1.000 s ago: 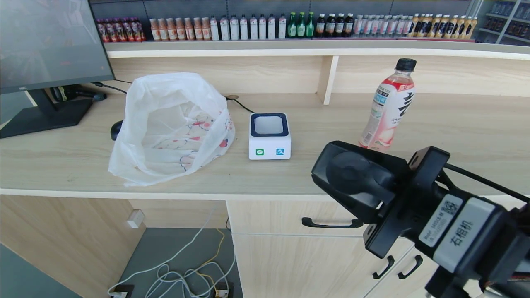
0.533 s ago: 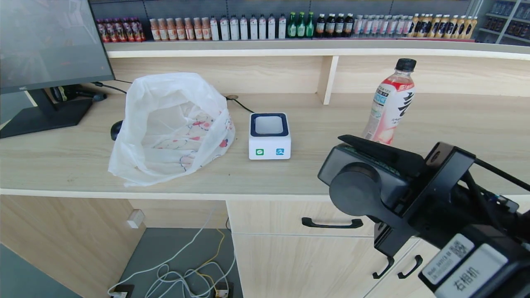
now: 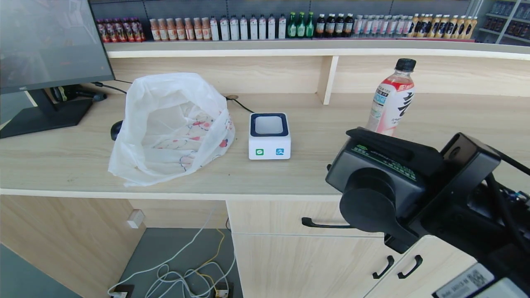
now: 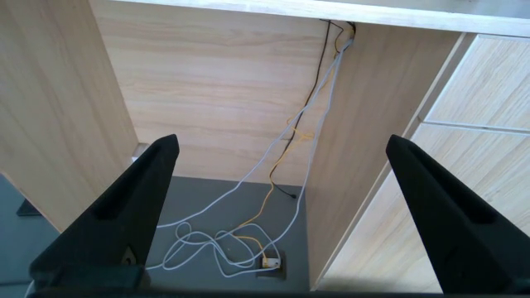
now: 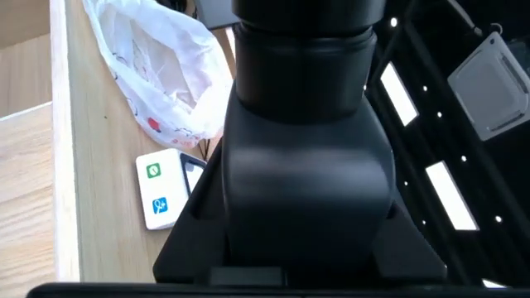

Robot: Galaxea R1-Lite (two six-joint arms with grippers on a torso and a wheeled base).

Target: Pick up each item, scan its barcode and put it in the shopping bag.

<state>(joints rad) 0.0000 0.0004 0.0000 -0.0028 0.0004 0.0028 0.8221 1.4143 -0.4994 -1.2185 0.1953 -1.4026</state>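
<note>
1. Right now the bottle (image 3: 391,99), pink label and black cap, is standing upright on the bench (image 3: 62,161), toward the far right side.
2. Its lower part is being covered in the head view by the right pincer (image 3: 381,182), which is hanging in front of it near the bench's front edge.
3. The right pincer is partly closed.
4. The left pincer (image 4: 281,215) is hanging wide apart and gripping nothing, with both black fingers (image 4: 124,223) pointing into the open space under the bench.
5. Loose cables (image 4: 248,240) are lying on the floor in that space, with wooden cupboard doors (image 4: 489,99) standing beside it.
6. The shopping bag (image 3: 174,128), white translucent plastic with red print, is slumping on the bench left of centre, its mouth gaping toward the robot.
7. The scanner (image 3: 269,135), a white box with a dark-framed window on top, is sitting just beside the bag, between the bag and the bottle.
8. The bottle is standing well apart from both the scanner and the bag.
9. A monitor (image 3: 49,41) is standing at the far left of the bench.
10. A shelf (image 3: 290,45) behind the bench is carrying a row of drink bottles.
</note>
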